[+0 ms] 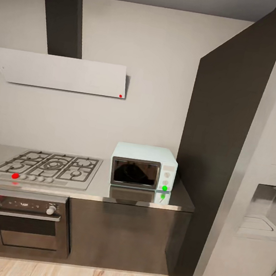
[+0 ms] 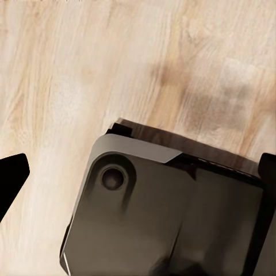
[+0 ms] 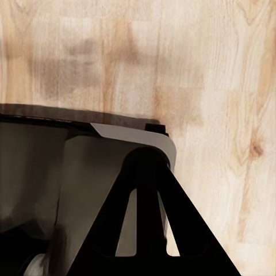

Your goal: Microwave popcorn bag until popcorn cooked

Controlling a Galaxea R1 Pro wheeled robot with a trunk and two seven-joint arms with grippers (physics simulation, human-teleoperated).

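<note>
The pale mint-blue microwave (image 1: pixel 143 166) stands on the grey steel countertop (image 1: pixel 177 201) near its right end, its dark glass door closed and a green dot lit under its two knobs. The popcorn bag and the popcorn are out of view. My left gripper (image 2: pixel 144 172) hangs over the wood floor, open, its black fingertips (image 2: pixel 12 172) far apart with nothing between them. My right gripper (image 3: pixel 146 158) also points down at the floor, shut and empty.
A gas hob (image 1: pixel 48 167) with a red dot lies left of the microwave, above a steel oven (image 1: pixel 25 221). An extractor hood (image 1: pixel 61 72) hangs overhead. A tall dark panel (image 1: pixel 216 144) and a grey fridge (image 1: pixel 254 216) stand at the right. My dark base (image 2: pixel 172 218) shows below both wrists.
</note>
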